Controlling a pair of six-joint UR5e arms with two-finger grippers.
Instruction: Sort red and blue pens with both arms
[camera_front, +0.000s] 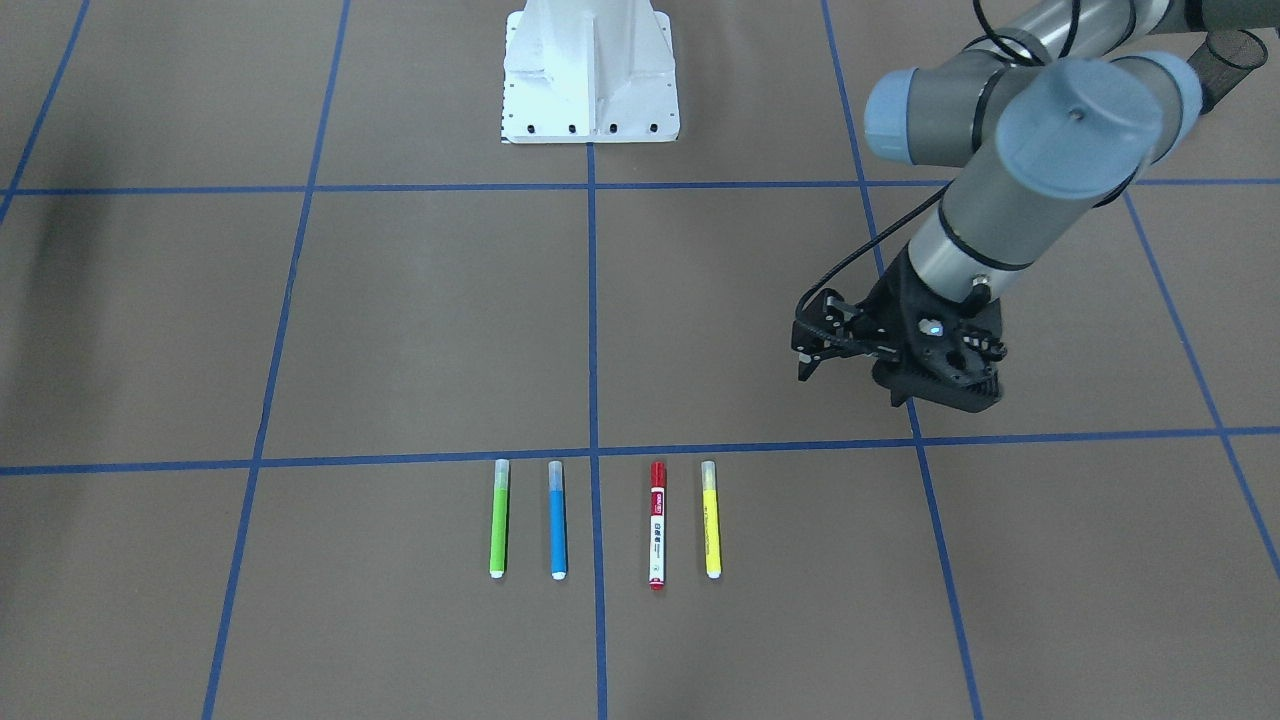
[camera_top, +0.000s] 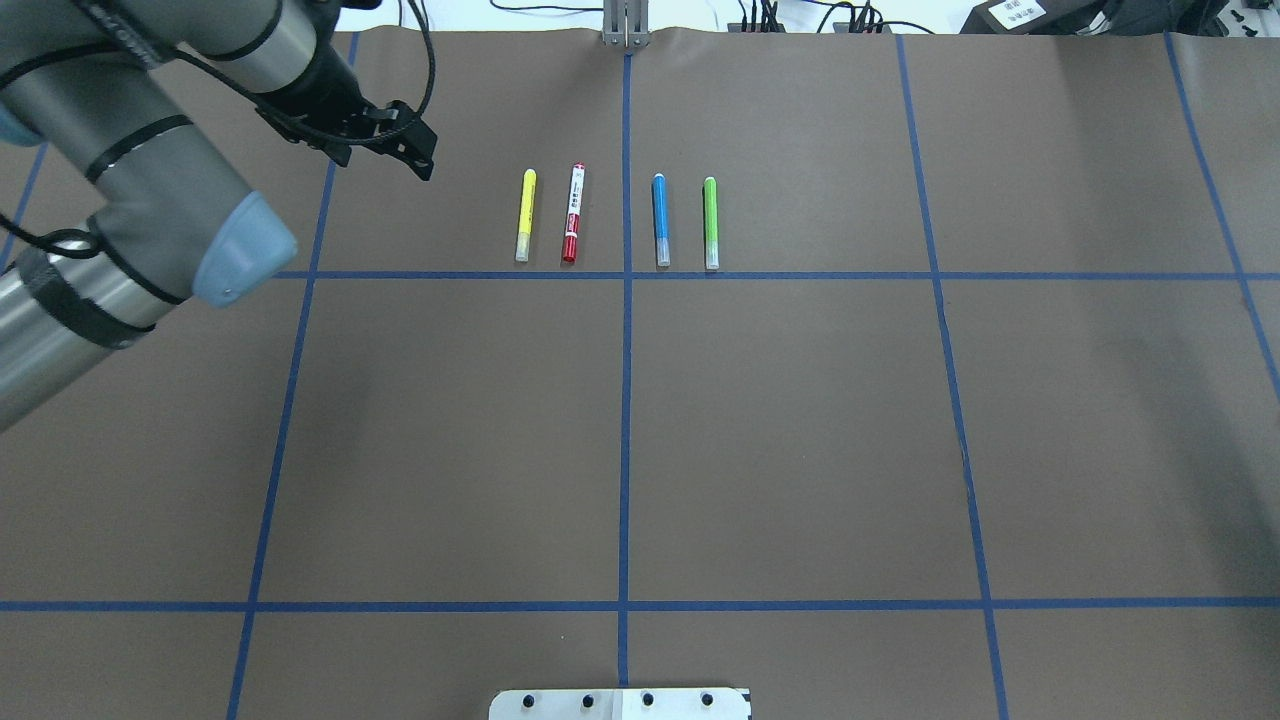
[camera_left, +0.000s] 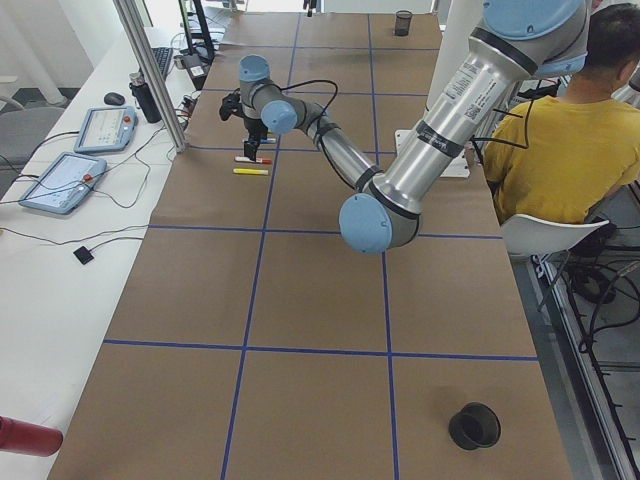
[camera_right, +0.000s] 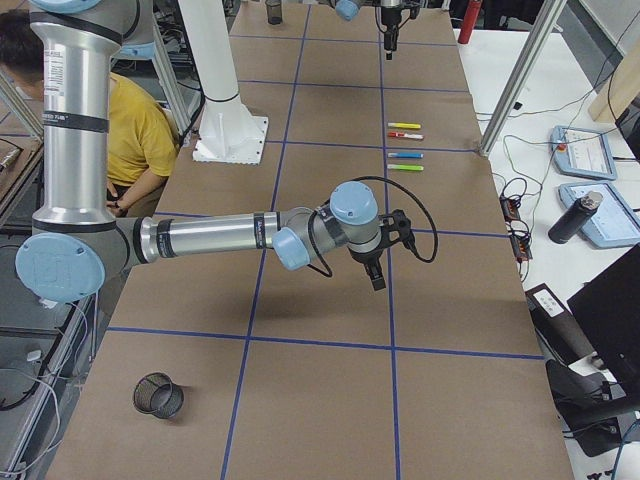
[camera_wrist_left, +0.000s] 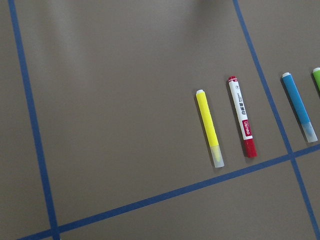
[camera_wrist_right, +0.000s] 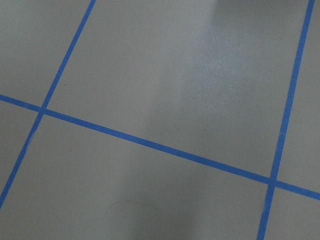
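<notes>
Four pens lie side by side on the brown paper. The red marker (camera_front: 657, 523) (camera_top: 573, 212) (camera_wrist_left: 242, 116) has a white printed barrel. The sky-blue pen (camera_front: 558, 520) (camera_top: 660, 220) (camera_wrist_left: 299, 106) lies just across a blue tape line from it. My left gripper (camera_front: 803, 350) (camera_top: 428, 155) hovers open and empty above the table, off to the yellow pen's side of the row. My right gripper (camera_right: 376, 278) shows only in the exterior right and left views, low over bare paper far from the pens. I cannot tell whether it is open or shut.
A yellow pen (camera_front: 711, 518) lies beside the red marker and a lime-green pen (camera_front: 499, 518) beside the blue one. The white pedestal (camera_front: 590, 70) stands at the robot's base. Black mesh cups (camera_left: 475, 427) (camera_right: 158, 395) sit near the table ends. A seated person (camera_left: 560, 150) is beside the table.
</notes>
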